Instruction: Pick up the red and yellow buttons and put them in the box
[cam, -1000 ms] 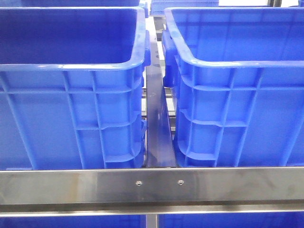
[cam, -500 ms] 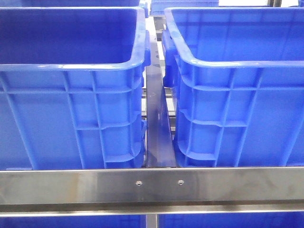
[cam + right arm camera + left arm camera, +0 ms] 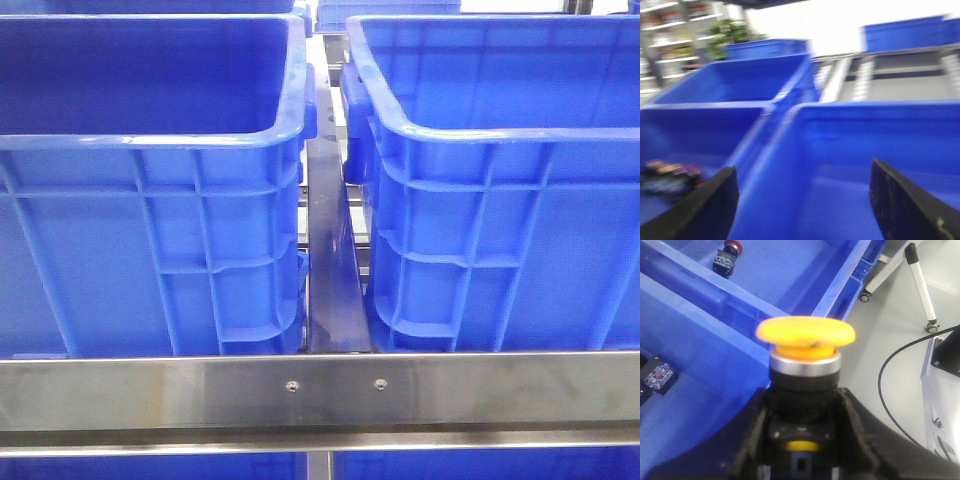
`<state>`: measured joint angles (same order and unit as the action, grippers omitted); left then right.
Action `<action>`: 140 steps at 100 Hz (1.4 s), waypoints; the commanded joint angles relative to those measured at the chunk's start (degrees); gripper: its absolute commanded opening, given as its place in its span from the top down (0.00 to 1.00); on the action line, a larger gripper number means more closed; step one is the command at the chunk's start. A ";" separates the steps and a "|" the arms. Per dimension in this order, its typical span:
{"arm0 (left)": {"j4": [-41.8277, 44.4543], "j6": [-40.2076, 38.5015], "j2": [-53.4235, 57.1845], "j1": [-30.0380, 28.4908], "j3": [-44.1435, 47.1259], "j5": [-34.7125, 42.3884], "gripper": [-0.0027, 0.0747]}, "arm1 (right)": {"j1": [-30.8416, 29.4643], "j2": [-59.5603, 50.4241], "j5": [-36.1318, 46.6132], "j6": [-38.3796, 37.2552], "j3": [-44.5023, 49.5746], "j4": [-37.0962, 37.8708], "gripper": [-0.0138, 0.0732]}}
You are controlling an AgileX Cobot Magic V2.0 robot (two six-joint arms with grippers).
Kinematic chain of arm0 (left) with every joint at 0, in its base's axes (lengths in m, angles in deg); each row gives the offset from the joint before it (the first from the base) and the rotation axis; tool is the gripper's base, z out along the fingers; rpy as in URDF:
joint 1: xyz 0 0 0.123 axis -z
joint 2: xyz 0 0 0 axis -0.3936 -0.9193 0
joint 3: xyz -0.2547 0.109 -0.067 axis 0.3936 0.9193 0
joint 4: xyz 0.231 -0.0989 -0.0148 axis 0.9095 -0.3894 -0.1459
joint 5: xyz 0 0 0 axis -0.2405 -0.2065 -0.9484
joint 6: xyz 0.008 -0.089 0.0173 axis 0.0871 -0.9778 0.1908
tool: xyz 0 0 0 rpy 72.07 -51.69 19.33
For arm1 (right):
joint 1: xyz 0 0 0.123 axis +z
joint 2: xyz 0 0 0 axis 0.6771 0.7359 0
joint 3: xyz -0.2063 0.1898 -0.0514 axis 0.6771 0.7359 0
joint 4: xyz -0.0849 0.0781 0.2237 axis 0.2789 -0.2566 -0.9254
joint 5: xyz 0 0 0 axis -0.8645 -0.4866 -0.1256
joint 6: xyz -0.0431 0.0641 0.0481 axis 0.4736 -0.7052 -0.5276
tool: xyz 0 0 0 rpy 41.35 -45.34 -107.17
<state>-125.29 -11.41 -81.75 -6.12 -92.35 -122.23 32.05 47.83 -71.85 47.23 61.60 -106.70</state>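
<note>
Over the crates: neither arm is seen in the front view; two blue crates, the left crate (image 3: 150,180) and the right crate (image 3: 500,190), are set side by side behind a steel rail (image 3: 320,390), w/ a metal divider strip (image 3: 330,270) between them.
Left arm pose: held above the blue crate wall (image 3: 715,335), wrist cam looking down past the crate edge to grey floor (image 3: 890,340).
Left gripper (image 3: 802,440): closed around the black body of the yellow button (image 3: 806,332); dark fingers (image 3: 752,435) are pressed against both sides of the housing.
Yellow button: held upright, domed yellow cap on top, silver collar below it, black housing between the fingers; it is clear of the crate.
Red button (image 3: 729,254): lying on a crate floor beyond the wall, red cap on a dark body, well apart from the left gripper.
Other parts: a dark switch block (image 3: 659,376) is seen on the nearer crate floor, beside the wall.
Floor items: black cable (image 3: 890,375) and a white castor leg (image 3: 920,285) are seen outside the crate.
Right arm pose: held low, just over a blue crate interior (image 3: 855,170), pic blurred.
Right gripper (image 3: 805,200): spread wide, nothing between the fingers (image 3: 700,205).
Neighbouring crate: blurred dark parts (image 3: 670,177) lie on its floor; type can't be told.
</note>
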 commanded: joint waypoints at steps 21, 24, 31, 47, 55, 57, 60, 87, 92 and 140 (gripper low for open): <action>-3.96 0.06 1.02 0.46 -1.45 1.65 0.99 | 0.01 19.19 -31.62 -8.41 -13.79 -3.12 0.19; -3.96 0.06 1.02 0.46 -1.45 1.65 0.99 | 0.10 20.54 -32.74 -8.91 -14.79 -3.12 0.19; -3.96 0.06 1.02 0.46 -1.45 1.65 0.99 | 1.33 22.85 -33.07 -9.10 -16.89 -3.12 0.19; -3.96 0.06 1.02 0.46 -1.45 1.65 0.99 | 10.38 25.89 -27.23 -9.10 -19.74 -3.08 0.19; -3.96 0.06 1.02 0.46 -1.45 1.65 0.99 | 16.79 27.50 -22.37 -9.10 -20.27 -3.20 0.19; -3.96 0.06 1.02 0.46 -1.45 1.65 0.99 | 18.60 28.00 -20.56 -9.10 -20.28 -3.32 0.19; -3.96 0.06 1.02 0.46 -1.45 1.65 0.99 | 21.01 28.68 -19.22 -9.10 -20.34 -3.34 0.19; -3.96 0.06 1.02 0.46 -1.45 1.65 0.99 | 35.85 37.20 -10.34 -9.00 -25.56 -4.08 0.19; -3.96 0.06 1.02 0.46 -1.45 1.65 0.99 | 36.76 38.80 -10.34 -9.00 -26.80 -4.46 0.19; -3.96 0.06 1.02 0.46 -1.45 1.32 0.99 | 41.57 46.88 -11.62 -9.05 -32.82 -8.78 0.19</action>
<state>-125.29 -11.39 -81.75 -6.12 -92.35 -122.23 73.34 96.00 -81.95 37.96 30.79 -111.22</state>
